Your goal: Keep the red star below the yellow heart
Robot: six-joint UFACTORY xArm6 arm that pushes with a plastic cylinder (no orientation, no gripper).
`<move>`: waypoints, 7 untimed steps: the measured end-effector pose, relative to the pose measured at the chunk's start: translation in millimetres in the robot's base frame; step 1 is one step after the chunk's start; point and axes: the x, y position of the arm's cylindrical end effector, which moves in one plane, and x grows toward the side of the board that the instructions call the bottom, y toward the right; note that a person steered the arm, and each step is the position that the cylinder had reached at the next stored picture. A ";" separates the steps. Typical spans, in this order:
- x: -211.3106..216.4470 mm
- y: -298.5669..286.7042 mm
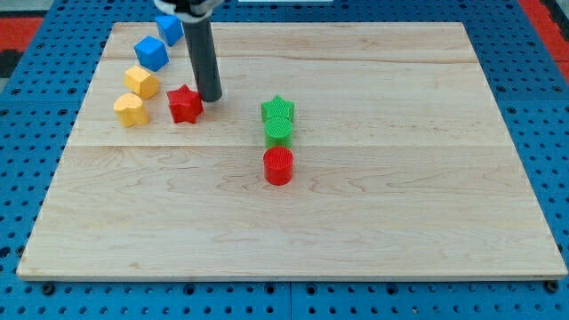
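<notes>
Dark rod standing nearly upright from the view's top, my tip (212, 97) empty, just right of the red star (185, 104), star right of yellow heart (130, 110), wooden board (373, 222)

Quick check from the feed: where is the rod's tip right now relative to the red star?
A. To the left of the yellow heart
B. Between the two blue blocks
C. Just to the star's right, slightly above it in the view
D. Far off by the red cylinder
C: my tip sits right at the upper right edge of the red star, well away from the red cylinder.
</notes>
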 end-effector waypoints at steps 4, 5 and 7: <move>-3.8 -27.3; 34.5 -45.0; 64.6 -9.5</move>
